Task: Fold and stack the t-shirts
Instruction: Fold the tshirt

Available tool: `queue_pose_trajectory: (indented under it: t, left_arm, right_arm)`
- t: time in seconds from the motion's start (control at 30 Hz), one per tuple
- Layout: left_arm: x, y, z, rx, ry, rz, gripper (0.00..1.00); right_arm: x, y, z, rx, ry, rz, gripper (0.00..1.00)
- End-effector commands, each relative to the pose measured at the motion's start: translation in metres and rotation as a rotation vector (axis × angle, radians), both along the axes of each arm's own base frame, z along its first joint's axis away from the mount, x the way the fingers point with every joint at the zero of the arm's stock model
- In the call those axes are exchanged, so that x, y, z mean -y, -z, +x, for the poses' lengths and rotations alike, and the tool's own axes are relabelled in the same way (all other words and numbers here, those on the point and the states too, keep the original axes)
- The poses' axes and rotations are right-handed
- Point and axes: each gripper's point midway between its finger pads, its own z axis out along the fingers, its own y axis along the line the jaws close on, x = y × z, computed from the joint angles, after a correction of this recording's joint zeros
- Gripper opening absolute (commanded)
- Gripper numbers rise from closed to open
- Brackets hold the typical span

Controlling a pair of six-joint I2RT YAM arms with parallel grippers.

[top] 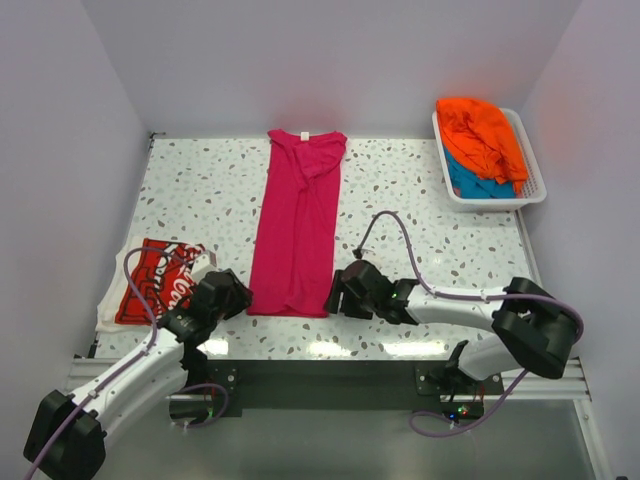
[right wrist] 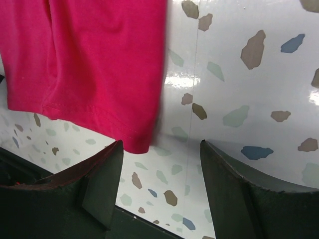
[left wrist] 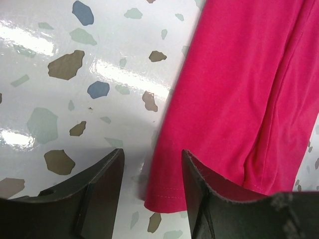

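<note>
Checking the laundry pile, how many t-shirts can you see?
4: magenta shirt flat in the middle, red shirt at the left edge, orange shirt atop teal shirt in the basket; more may hide underneath.

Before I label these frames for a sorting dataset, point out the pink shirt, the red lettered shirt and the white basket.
pink shirt (top: pixel 295 235): top view, middle of its folded body.
red lettered shirt (top: pixel 157 284): top view, on the white lettering.
white basket (top: pixel 495 203): top view, its near wall.

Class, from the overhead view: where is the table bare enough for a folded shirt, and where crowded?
Bare: far left, between table edge and pink shirt, beyond the red shirt; also between pink shirt and basket. Crowded: near edge, where the left gripper and right gripper flank its hem.
</note>
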Motion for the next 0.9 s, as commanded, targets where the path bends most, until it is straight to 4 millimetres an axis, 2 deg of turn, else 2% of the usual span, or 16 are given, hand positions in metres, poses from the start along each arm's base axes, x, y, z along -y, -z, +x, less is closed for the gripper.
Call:
queue_pose_trajectory:
  t: [0.0,0.1,0.23,0.37,0.43,0.53,0.57,0.6,0.67,0.87]
  left_arm:
    - [-0.001,0.017,-0.020,-0.091,0.018,0.002,0.54]
    - [0.000,0.015,-0.021,-0.097,0.023,-0.002,0.54]
    - [0.004,0.010,-0.019,-0.092,0.039,-0.007,0.54]
    - [0.006,0.007,-0.020,-0.100,0.059,-0.004,0.52]
    - [0.008,0.009,-0.021,-0.106,0.070,-0.004,0.52]
    - [0.009,0.012,-0.023,-0.115,0.078,-0.008,0.51]
    - [0.010,0.013,-0.024,-0.118,0.082,-0.009,0.50]
    - [0.010,0.014,-0.025,-0.122,0.087,-0.006,0.49]
    - [0.014,0.015,-0.026,-0.124,0.104,-0.017,0.47]
    - [0.023,0.012,-0.028,-0.127,0.152,-0.031,0.45]
  right_arm:
    - [-0.010,0.000,0.003,0.012,0.041,0.036,0.66]
    - [-0.015,0.006,-0.002,-0.001,0.024,0.024,0.66]
    - [-0.017,0.017,-0.009,-0.019,0.011,-0.003,0.57]
    - [-0.014,0.028,-0.014,-0.040,0.008,-0.037,0.42]
    - [-0.010,0.032,-0.016,-0.044,0.009,-0.050,0.37]
    - [-0.004,0.036,-0.017,-0.044,0.005,-0.077,0.21]
    - [0.002,0.036,-0.017,-0.036,0.007,-0.107,0.16]
    - [0.007,0.037,-0.018,-0.037,0.009,-0.125,0.07]
    - [0.019,0.034,-0.016,-0.017,0.010,-0.166,0.00]
    - [0.048,0.022,-0.016,0.035,0.012,-0.248,0.00]
